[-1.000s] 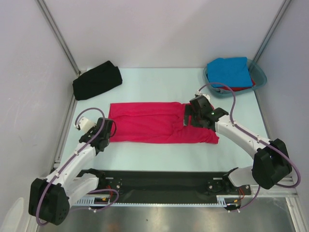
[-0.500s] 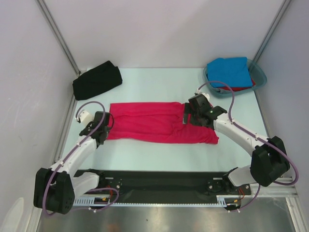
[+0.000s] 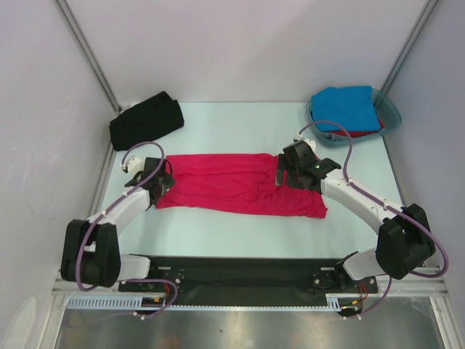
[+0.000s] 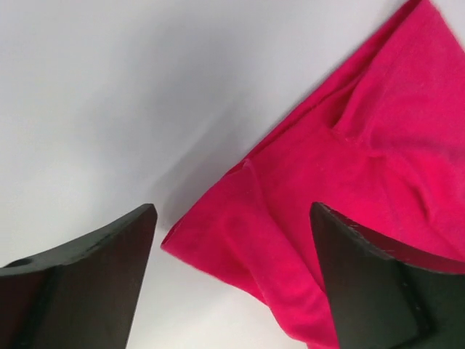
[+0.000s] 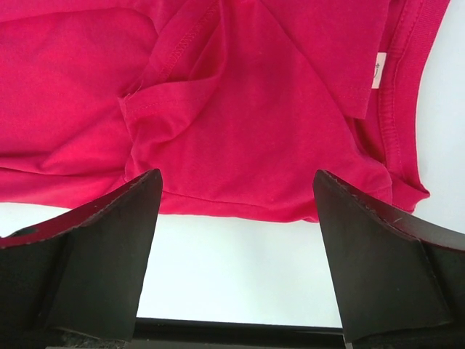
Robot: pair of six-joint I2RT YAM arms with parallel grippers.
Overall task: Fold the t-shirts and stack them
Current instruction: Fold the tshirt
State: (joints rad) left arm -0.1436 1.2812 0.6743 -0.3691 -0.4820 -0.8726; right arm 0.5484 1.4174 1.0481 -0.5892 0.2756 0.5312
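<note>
Two grippers are at the pink shirt [image 3: 243, 184], which lies stretched in a long band across the middle of the table [image 3: 232, 127] in the top view. Left gripper [image 3: 155, 182] sits at the band's left end. Its wrist view shows the fingers [image 4: 80, 291] spread wide and empty, with the shirt's folded corner poking into the gap between them from the right. Right gripper [image 3: 283, 171] hangs over the band right of centre. Its fingers [image 5: 87, 254] are spread wide too, nothing pinched, and the shirt's lower hem runs across the frame just above them. Small white label [image 5: 379, 70] peeks out at the upper right of that wrist view, by the neckline. Black shirt [image 3: 145, 120] lies folded in the upper left of the top view, well apart from the pink one. Upper right, the blue shirt [image 3: 343, 105] rests folded in the tub [image 3: 392, 109], with a sliver of red shirt [image 3: 365, 133] showing beneath it.
</note>
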